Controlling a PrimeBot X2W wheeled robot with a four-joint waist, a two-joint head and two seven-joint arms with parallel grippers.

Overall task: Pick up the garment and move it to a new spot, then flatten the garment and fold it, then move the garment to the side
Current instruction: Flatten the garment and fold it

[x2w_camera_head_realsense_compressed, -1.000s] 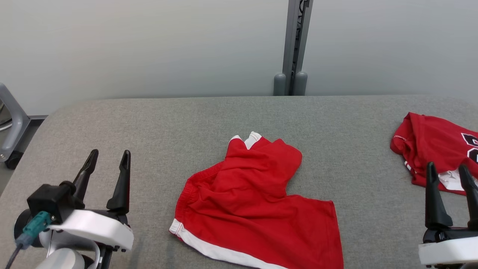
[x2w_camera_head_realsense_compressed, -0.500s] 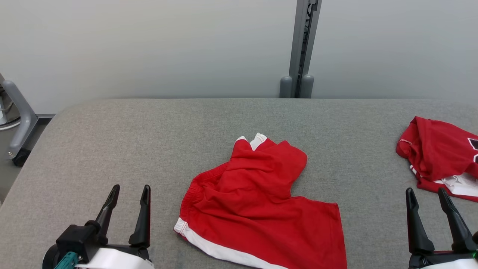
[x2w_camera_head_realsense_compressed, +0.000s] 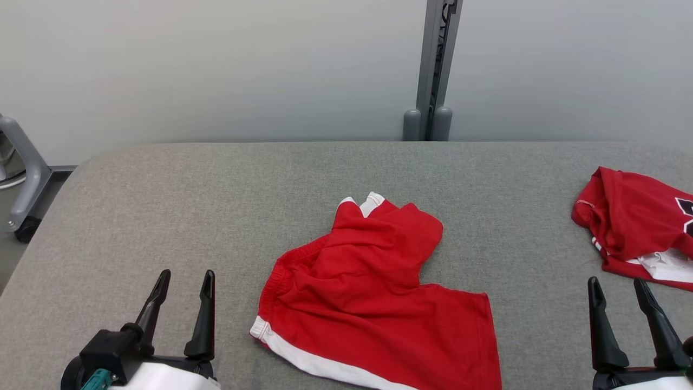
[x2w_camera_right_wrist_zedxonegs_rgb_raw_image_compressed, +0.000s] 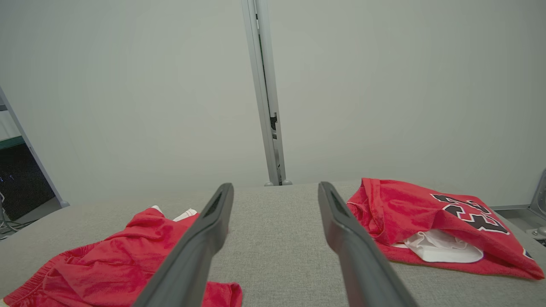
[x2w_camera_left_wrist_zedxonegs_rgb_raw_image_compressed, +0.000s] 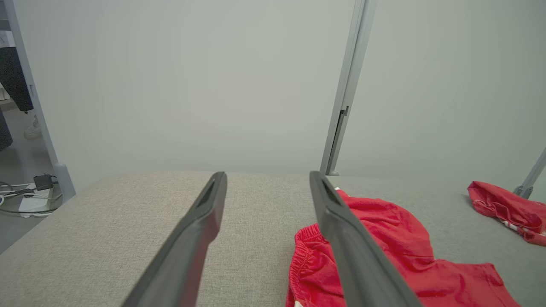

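Head, tabletop: grey fabric tabletop (x2w_camera_head_realsense_compressed: 216, 206); we see its far edge against a pale wall (x2w_camera_head_realsense_compressed: 216, 65), w/ a grey post (x2w_camera_head_realsense_compressed: 436, 54) standing behind that edge.
Head, garment: red shorts (x2w_camera_head_realsense_compressed: 373, 303) w/ white trim lie crumpled at mid-tabletop, running down to the near edge. The waistband faces the left edge and one leg is bunched up toward the far edge.
Head, left gripper (x2w_camera_head_realsense_compressed: 186, 275): by the near-left corner, jaws spread, nothing between them, apart from the shorts.
Head, right gripper (x2w_camera_head_realsense_compressed: 616, 281): by the near-right corner, jaws spread and empty, just short of a red jersey (x2w_camera_head_realsense_compressed: 639, 216).
Head, jersey: heaped at the right edge, well apart from the shorts, w/ white fabric showing at its near side.
Head, off-table: grey frame on a caster (x2w_camera_head_realsense_compressed: 24, 179) past the left edge.
L wrist, jaws: we see both fingers wide apart over bare grey fabric.
L wrist, garment: the shorts' elastic waistband sits beside the right-hand finger; contact we can't tell here.
L wrist, floor: cables past the left edge.
R wrist, jaws: spread, w/ bare tabletop between them.
R wrist, garment: shorts at lower left, jersey at right w/ black-and-white numerals on top.
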